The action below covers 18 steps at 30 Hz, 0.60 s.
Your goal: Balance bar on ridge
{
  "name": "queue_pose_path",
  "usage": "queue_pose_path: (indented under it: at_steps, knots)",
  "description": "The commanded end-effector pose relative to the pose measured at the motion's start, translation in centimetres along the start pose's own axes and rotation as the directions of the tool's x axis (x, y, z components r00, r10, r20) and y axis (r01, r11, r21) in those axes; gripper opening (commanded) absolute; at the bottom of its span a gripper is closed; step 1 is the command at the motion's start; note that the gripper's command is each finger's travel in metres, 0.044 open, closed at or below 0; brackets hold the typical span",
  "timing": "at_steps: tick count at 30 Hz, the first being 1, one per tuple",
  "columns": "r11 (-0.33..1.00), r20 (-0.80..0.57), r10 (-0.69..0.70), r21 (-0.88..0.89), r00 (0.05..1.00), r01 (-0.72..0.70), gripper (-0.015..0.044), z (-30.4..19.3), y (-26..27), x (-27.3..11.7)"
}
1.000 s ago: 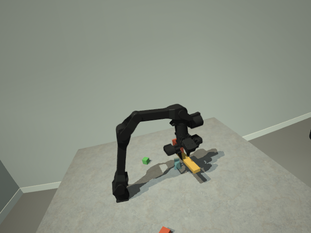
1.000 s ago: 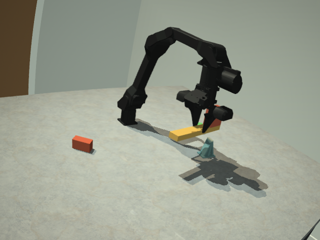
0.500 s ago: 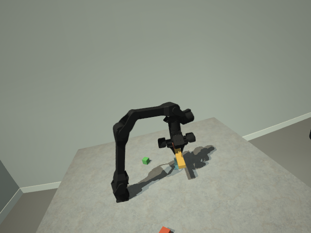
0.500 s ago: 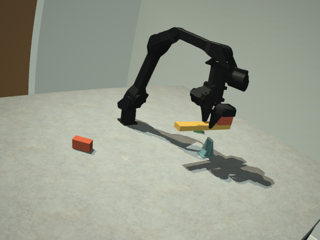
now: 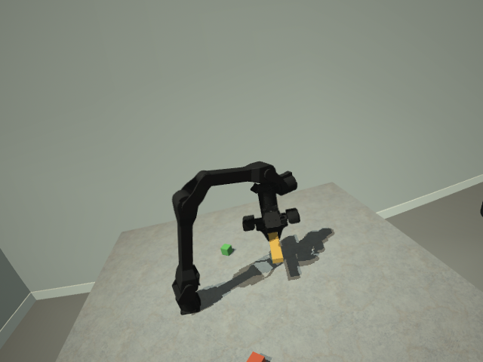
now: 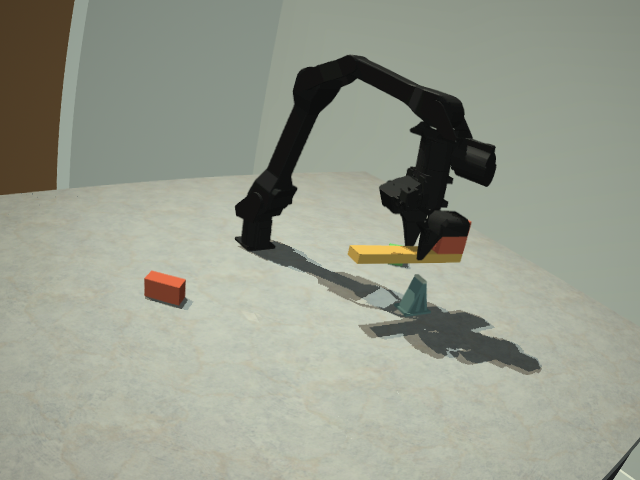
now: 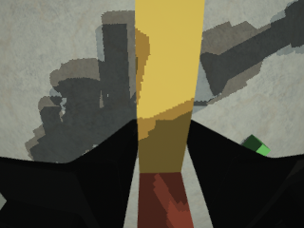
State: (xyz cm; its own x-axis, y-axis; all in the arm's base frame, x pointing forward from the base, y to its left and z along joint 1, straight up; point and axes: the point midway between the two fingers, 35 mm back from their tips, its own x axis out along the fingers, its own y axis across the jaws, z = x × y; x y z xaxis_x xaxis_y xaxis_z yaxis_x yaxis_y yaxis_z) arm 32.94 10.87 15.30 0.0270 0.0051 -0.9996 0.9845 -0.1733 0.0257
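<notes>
The bar is long and yellow, with a red block on one end. My gripper is shut on the bar, close to the red end, and holds it roughly level in the air. The ridge, a small teal wedge, stands upright on the table below the bar. A clear gap lies between the ridge and the bar. The bar touches neither the ridge nor the table. The wrist view does not show the ridge clearly.
A small green cube lies on the table beyond the bar. An orange block lies far off to the side. The arm's base stands behind. The arm's shadow covers the table around the ridge.
</notes>
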Motion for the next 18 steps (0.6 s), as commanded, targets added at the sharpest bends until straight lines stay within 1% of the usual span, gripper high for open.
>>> queue_pose_path:
  at_steps: [1,18]
  knots:
    - [1.000,-0.004,0.000,0.004,1.000,0.000,0.0000,-0.1,0.0,0.5]
    - [1.000,-0.004,0.000,0.005,1.000,0.000,0.0000,0.0,-0.2,3.1]
